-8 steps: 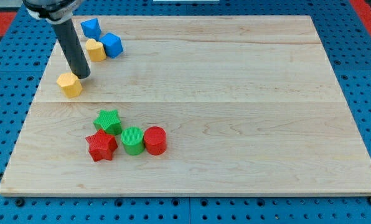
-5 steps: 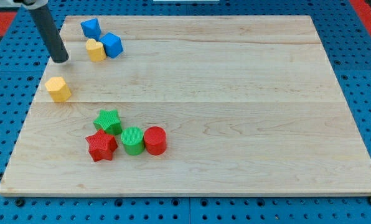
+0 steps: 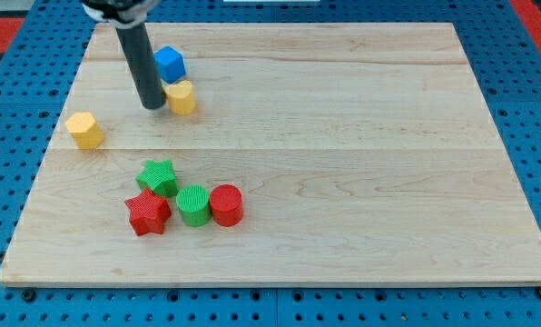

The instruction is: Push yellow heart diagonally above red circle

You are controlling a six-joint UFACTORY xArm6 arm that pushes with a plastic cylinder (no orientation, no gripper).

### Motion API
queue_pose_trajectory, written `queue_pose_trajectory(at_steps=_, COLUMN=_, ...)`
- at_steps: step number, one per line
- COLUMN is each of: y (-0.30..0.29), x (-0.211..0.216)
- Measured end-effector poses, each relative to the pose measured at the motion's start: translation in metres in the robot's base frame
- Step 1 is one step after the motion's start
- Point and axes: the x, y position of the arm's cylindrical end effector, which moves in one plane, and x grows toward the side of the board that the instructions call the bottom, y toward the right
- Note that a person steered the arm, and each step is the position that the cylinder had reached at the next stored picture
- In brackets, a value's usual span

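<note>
The yellow heart (image 3: 181,96) lies on the wooden board (image 3: 343,136) in its upper left part. My tip (image 3: 152,105) is right at the heart's left side, touching it or nearly so. The red circle (image 3: 226,204) stands lower down, to the right of a green circle (image 3: 193,204). The heart is above the red circle and a little to the view's left of it.
A blue cube (image 3: 170,64) sits just above the heart. A yellow hexagon block (image 3: 85,130) lies near the board's left edge. A green star (image 3: 157,176) and a red star (image 3: 148,213) sit left of the green circle.
My tip has swung from the board's left edge to the heart's left side. The heart has slid right and down. The second blue block no longer shows; the rod covers its place.
</note>
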Motion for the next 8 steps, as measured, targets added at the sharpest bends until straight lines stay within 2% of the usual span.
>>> queue_pose_trajectory(at_steps=1, y=0.017, x=0.008)
queue_pose_trajectory(at_steps=2, y=-0.022, x=-0.012)
queue_pose_trajectory(at_steps=3, y=-0.024, x=-0.041)
queue_pose_trajectory(at_steps=4, y=0.026, x=-0.048)
queue_pose_trajectory(at_steps=6, y=0.074, x=0.048)
queue_pose_trajectory(at_steps=8, y=0.146, x=0.121)
